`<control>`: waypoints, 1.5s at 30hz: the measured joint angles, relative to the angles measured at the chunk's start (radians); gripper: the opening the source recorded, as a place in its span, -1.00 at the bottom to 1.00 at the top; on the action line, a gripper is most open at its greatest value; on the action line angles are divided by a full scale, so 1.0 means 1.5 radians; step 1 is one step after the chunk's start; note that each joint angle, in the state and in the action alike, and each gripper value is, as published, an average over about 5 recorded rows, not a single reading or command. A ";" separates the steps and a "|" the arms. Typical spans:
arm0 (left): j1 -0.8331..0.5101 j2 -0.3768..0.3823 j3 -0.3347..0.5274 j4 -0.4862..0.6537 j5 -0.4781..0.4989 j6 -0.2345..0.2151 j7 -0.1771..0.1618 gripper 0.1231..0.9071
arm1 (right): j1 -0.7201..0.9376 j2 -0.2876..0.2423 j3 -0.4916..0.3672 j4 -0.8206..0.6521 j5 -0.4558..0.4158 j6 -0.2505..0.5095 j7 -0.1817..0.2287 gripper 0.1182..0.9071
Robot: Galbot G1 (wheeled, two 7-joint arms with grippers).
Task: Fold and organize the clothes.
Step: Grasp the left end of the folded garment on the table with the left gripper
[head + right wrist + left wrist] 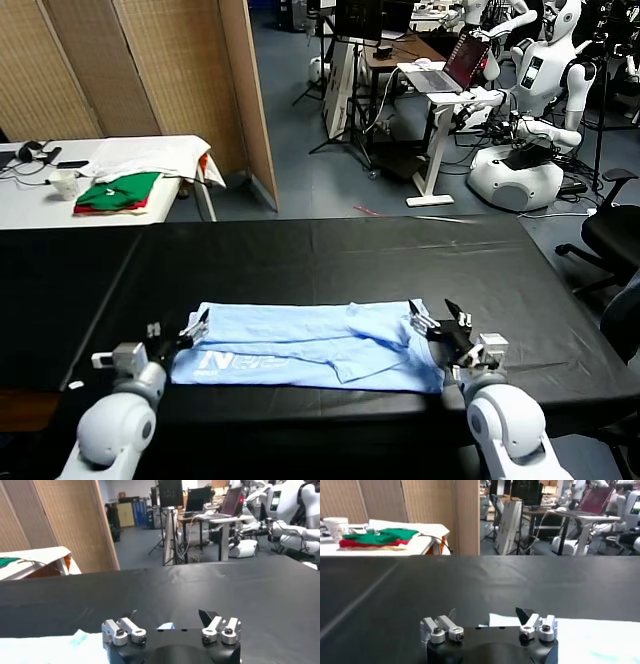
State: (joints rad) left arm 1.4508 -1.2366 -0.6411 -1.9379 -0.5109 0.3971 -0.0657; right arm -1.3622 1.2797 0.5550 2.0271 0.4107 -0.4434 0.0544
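Observation:
The pale light-blue T-shirt (310,345) lies flat on the black table (330,250) near its front edge, folded into a long band with white "N" lettering at its left end. My left gripper (176,330) is open and empty at the shirt's left end, low over the table. My right gripper (440,318) is open and empty at the shirt's right end. In the left wrist view the open gripper (487,614) has the shirt (590,635) just ahead of it. In the right wrist view the open gripper (169,615) has the shirt (50,647) beside it.
A white side table (30,205) at the back left holds green and red folded garments (120,190), a white cloth (150,155) and a cup (65,183). A wooden partition (150,70) stands behind. A black office chair (615,235) is at the right.

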 joint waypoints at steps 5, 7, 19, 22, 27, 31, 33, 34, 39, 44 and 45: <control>0.015 -0.015 -0.005 -0.001 -0.013 -0.006 0.004 1.00 | -0.008 0.004 0.001 0.007 -0.001 0.000 0.000 1.00; 0.018 -0.019 -0.007 -0.001 -0.020 -0.007 0.005 1.00 | -0.011 0.005 0.001 0.008 -0.002 0.001 0.000 1.00; 0.020 -0.028 -0.007 0.007 -0.042 -0.006 0.009 0.13 | -0.017 0.010 0.001 0.008 -0.008 0.007 -0.003 1.00; 0.020 -0.028 -0.007 0.009 -0.043 -0.001 0.013 -0.36 | -0.017 0.011 -0.001 0.007 -0.011 0.009 -0.007 1.00; 0.018 -0.022 -0.006 0.006 -0.056 0.020 0.016 -0.86 | -0.016 0.012 -0.002 0.007 -0.013 0.010 -0.010 1.00; 0.018 -0.013 -0.007 -0.004 -0.028 0.029 0.015 -0.86 | -0.017 0.013 -0.001 0.008 -0.013 0.010 -0.010 1.00; 0.021 -0.006 -0.011 -0.007 0.011 0.021 0.014 -0.86 | -0.020 0.013 -0.001 0.011 -0.012 0.011 -0.010 1.00; 0.024 -0.001 -0.015 -0.007 0.036 0.015 0.013 -0.86 | -0.021 0.012 0.000 0.012 -0.012 0.011 -0.010 1.00; 0.041 0.033 -0.041 0.002 0.171 -0.027 0.009 -0.86 | -0.026 0.013 -0.001 0.014 -0.010 0.012 -0.009 1.00; 0.065 0.078 -0.086 0.012 0.270 -0.064 0.006 -0.86 | -0.029 0.020 -0.009 0.014 -0.012 0.012 -0.007 1.00; 0.070 0.085 -0.094 0.010 0.280 -0.068 0.006 -0.86 | -0.030 0.021 -0.011 0.014 -0.013 0.012 -0.007 1.00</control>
State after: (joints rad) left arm 1.5554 -1.1091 -0.7828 -1.9227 -0.0916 0.2957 -0.0570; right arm -1.4068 1.3118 0.5385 2.0475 0.3905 -0.4256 0.0436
